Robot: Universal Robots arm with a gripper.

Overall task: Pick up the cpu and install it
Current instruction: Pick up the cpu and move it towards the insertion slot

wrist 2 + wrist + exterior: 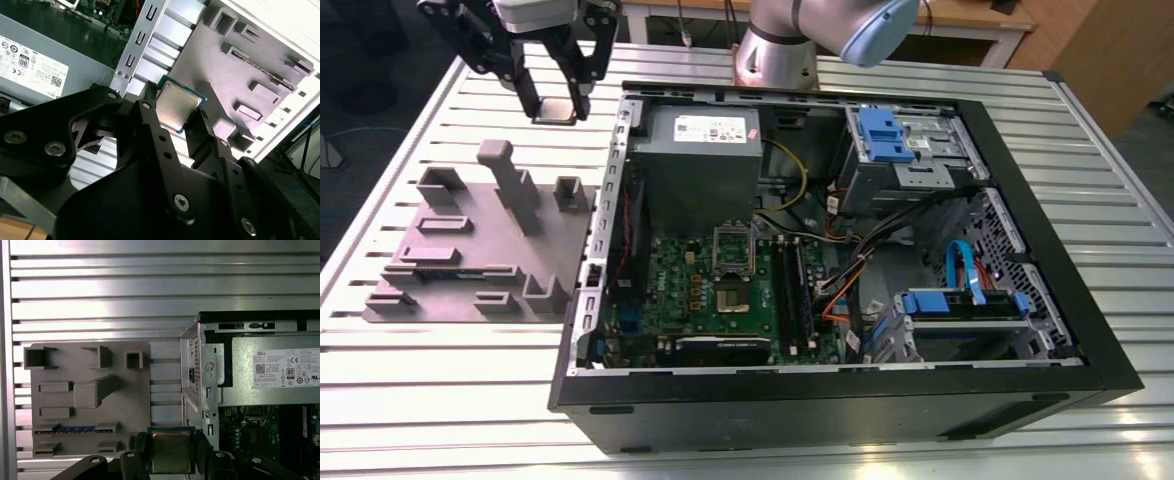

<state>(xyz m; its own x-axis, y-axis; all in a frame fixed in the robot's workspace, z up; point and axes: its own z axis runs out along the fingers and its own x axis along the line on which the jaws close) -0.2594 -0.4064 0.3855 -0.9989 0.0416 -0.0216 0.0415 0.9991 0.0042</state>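
Note:
The cpu (556, 110), a small square chip with a silvery top, hangs in the air between the black fingers of my gripper (555, 108). In the exterior view it is above the table, between the grey holder block (480, 250) and the open computer case (827, 250), near the case's back left corner. Both wrist views show the cpu (176, 106) (171, 452) clamped by its edges in my gripper (175, 117) (171, 452). The motherboard's cpu socket (732, 275) lies open in the middle of the case.
A big grey power supply box (700, 150) with a white label fills the case's back left. Blue drive brackets (894, 135) and loose cables (854, 270) lie on the exterior view's right. Long black memory slots (790, 295) run beside the socket. The slatted metal table (454, 380) surrounds everything.

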